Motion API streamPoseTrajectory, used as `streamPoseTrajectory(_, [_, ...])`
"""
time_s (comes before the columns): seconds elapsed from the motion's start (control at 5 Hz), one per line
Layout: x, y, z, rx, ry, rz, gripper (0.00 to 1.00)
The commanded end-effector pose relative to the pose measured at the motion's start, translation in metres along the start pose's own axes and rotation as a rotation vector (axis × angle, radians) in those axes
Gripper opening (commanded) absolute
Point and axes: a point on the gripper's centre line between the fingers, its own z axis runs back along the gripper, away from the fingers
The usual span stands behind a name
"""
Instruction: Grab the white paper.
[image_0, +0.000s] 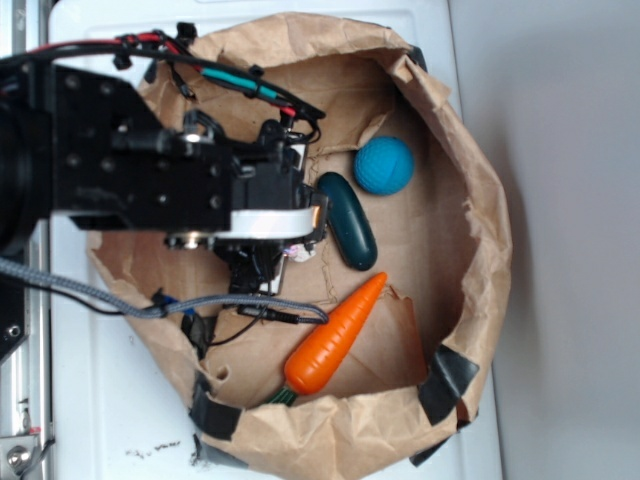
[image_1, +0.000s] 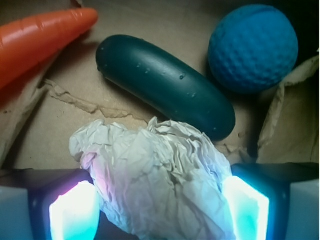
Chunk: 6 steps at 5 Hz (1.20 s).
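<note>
My jaws are closed on the white paper (image_1: 155, 180), which sits right in front of my wrist camera between the two glowing pads (image_1: 72, 212). The wad touches the pad on each side, and its crumpled folds bulge up and forward past them. Its left edge spills a little over the left-hand pad, and pink and teal light from the pads tints its creases. Under and around it lies the brown floor of the paper bag (image_1: 60, 135), with a torn, ragged seam running across just beyond the wad. Just past the paper lies a dark green cucumber (image_1: 165, 85), slanting from upper left to lower right in the wrist view. Its nearer end comes close to the top of the wad, but I cannot tell whether the two touch. Beyond the cucumber's right end sits a dimpled blue ball (image_1: 252, 47), very near it, beside a folded flap of the bag. Off to the far left an orange carrot (image_1: 40, 35) lies with its tip pointing towards the cucumber, apart from it. From the outside camera, my black arm (image_0: 130, 170) reaches in over the bag's rolled rim (image_0: 480, 200) and hides almost all of the paper, leaving only a small pale scrap showing under the wrist. Black tape (image_0: 450, 380) patches the rim, a grey braided cable (image_0: 90, 290) trails from the arm, and the bag rests on a white surface (image_0: 130, 400).
</note>
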Motion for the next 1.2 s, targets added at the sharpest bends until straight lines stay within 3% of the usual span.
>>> streamPoseTrajectory(0.0, [0.013, 0.011, 0.004, -0.002, -0.043, 0.098, 0.0])
streamPoseTrajectory(0.4, [0.024, 0.015, 0.031, -0.016, -0.071, 0.18, 0.0])
streamPoseTrajectory(0.6, [0.031, 0.02, 0.08, -0.086, -0.065, 0.303, 0.0])
streamPoseTrajectory(0.8, [0.038, 0.029, 0.129, -0.049, -0.049, 0.423, 0.0])
streamPoseTrajectory(1.0, [0.042, 0.027, 0.155, -0.09, 0.0, 0.419, 0.0])
